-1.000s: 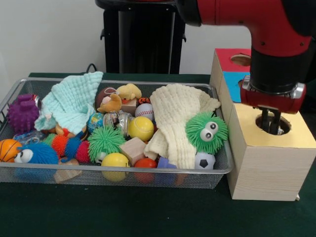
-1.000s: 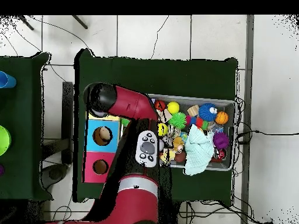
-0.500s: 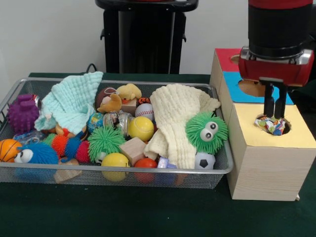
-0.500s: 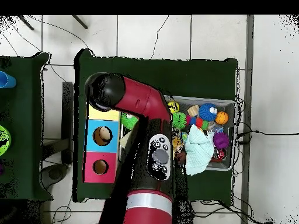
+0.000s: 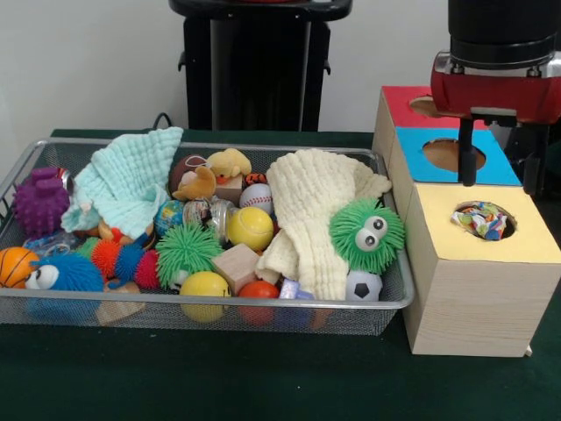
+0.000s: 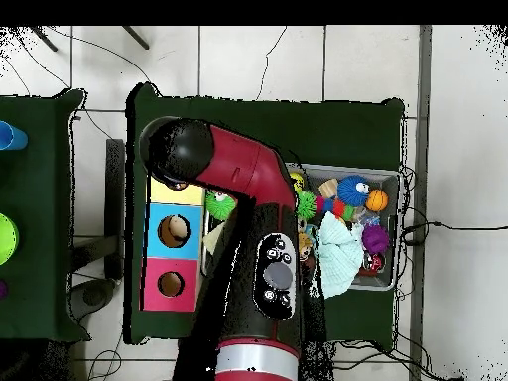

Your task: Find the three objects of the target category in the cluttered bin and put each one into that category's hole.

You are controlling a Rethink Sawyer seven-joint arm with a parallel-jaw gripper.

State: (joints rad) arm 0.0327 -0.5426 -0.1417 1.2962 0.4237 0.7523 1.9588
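My gripper (image 5: 500, 171) hangs open above the yellow-topped end of the wooden box (image 5: 478, 281), its two dark fingers (image 5: 467, 149) spread wide with nothing between them. Just below, a crumpled multicoloured object (image 5: 480, 217) lies in the yellow hole. The blue hole (image 5: 454, 154) and the red hole (image 5: 427, 106) sit further back. The wire bin (image 5: 17, 171) to the left holds several toys: a green fuzzy creature (image 5: 366, 233), a yellow ball (image 5: 251, 228), a baseball (image 5: 255, 196), a wooden block (image 5: 235, 266). In the overhead view the arm (image 6: 243, 189) hides the gripper and the yellow hole.
A cream cloth (image 5: 316, 206) and a mint cloth (image 5: 127, 180) cover part of the bin's contents. A purple spiky ball (image 5: 39, 200) and a small basketball (image 5: 15, 266) lie at the bin's left end. The black pedestal (image 5: 254, 66) stands behind the bin.
The gripper has risen out of the yellow hole and its fingers have spread apart. The multicoloured object stayed in the hole.
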